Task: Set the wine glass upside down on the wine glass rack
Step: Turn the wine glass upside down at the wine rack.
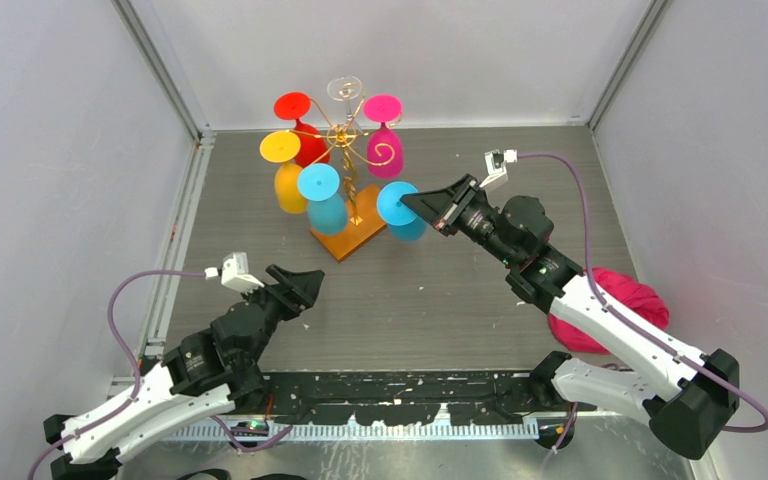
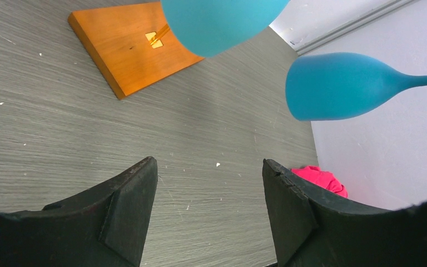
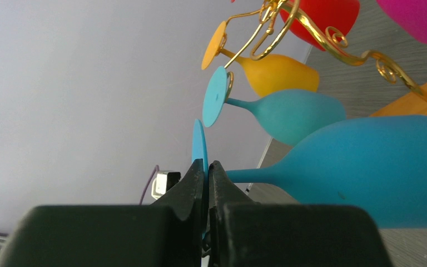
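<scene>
Blue wine glass [image 3: 367,167], foot pinched in outstretched right tool [image 3: 205,168].

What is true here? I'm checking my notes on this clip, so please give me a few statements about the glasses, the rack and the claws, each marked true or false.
1. The right claw is shut on the foot of the blue wine glass. True.
2. The left claw holds a glass. False: it is open and empty, above the table.
3. The blue wine glass hangs from the wine glass rack. False: it is in the right claw's grip, beside the rack.
4. A yellow glass hangs upside down on the rack. True.
5. A pink cloth lies beside the left arm. False: it lies by the right arm.
</scene>
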Controlling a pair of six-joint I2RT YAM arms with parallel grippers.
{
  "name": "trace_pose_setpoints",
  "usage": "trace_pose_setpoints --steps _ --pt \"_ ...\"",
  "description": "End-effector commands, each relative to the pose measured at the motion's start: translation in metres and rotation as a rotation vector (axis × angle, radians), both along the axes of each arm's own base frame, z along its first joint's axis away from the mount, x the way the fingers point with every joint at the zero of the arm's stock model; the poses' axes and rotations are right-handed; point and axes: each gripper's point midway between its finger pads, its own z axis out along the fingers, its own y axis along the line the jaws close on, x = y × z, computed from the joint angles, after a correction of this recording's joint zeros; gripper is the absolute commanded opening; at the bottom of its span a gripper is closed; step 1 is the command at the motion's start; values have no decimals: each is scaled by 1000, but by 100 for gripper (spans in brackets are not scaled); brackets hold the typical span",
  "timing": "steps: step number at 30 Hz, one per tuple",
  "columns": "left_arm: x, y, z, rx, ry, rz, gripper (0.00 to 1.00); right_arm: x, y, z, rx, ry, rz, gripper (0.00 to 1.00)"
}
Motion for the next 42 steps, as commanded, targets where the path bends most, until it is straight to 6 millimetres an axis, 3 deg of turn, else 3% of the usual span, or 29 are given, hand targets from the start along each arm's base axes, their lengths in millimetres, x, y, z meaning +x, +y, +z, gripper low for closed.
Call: trace_pose_setpoints --steps 1,6,14,20,30,42 --pt "3 -2 25 -32 -46 0 70 6 -12 29 5 -66 -51 1" --pt "3 -3 28 -27 -52 -3 70 17 -19 32 -8 -69 -74 1" --pt "5 -6 27 -9 -53 -8 70 48 -48 44 -16 -65 -132 1" --pt "6 -7 29 -7 -60 -8 70 66 -53 49 -7 -54 -145 1" --pt "8 -12 28 8 -55 -17 70 92 -40 64 101 -18 -103 1" --pt "8 -10 25 16 -53 -9 70 121 -20 67 141 26 -58 1"
